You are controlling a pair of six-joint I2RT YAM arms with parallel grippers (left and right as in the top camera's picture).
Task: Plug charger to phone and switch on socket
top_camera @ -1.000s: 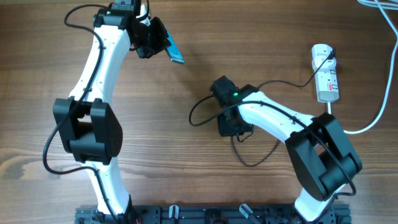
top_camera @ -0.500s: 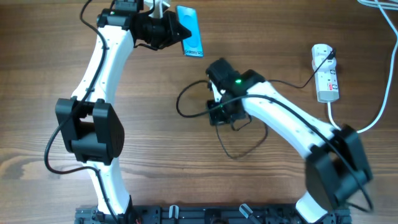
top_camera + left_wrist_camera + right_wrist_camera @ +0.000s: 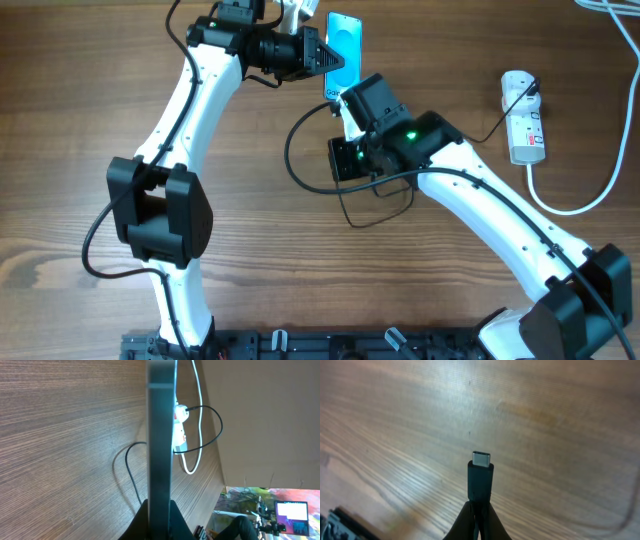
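My left gripper (image 3: 318, 58) is shut on the phone (image 3: 343, 52), a cyan-screened slab held above the table at the top centre. In the left wrist view the phone (image 3: 161, 435) shows edge-on between the jaws (image 3: 160, 522). My right gripper (image 3: 345, 112) is shut on the charger plug just below the phone. In the right wrist view the black plug with its metallic tip (image 3: 481, 467) sticks out of the shut jaws (image 3: 479, 515). The black cable (image 3: 300, 160) loops under the right arm. The white socket (image 3: 524, 118) lies at the right.
A thick white cord (image 3: 600, 190) runs from the socket toward the right edge and the top right corner. The socket and cords also show in the left wrist view (image 3: 180, 425). Wooden table (image 3: 80, 120) all around.
The left arm has carried the phone rightward and turned it upright. The right arm has moved up and left with the plug, closing in on the phone's lower end.
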